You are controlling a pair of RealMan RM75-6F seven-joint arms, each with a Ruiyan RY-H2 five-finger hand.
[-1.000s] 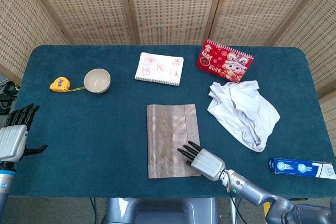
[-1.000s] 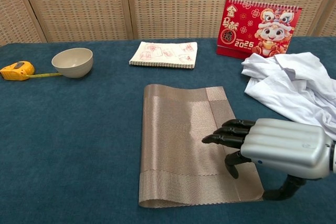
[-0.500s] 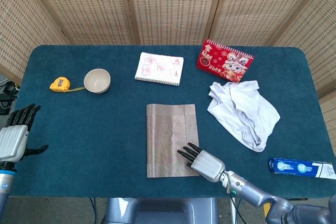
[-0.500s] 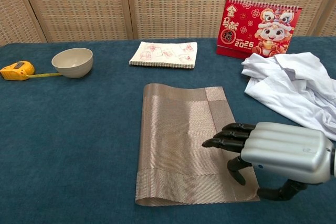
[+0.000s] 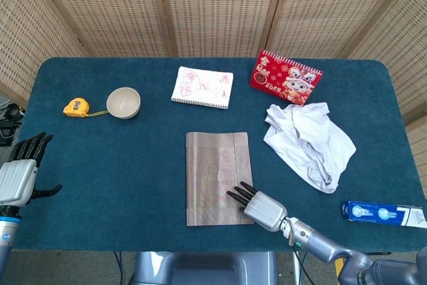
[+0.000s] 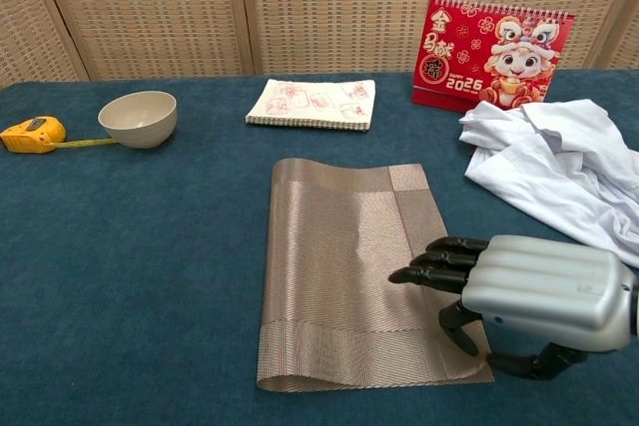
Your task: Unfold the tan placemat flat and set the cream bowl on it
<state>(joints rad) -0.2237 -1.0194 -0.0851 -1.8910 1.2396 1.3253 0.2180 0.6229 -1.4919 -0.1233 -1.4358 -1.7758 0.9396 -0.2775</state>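
Blue table [image 5: 133, 178], placemat [image 5: 217, 175] still folded.

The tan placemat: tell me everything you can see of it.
The tan placemat is a woven, ribbed rectangle with a slight sheen, lying folded on the blue table near the front edge, its doubled layer showing along the near edge. A darker band runs down its right side. The right hand rests its dark fingertips on the mat's near right corner. Nothing else touches it; the cream bowl sits apart, far left.
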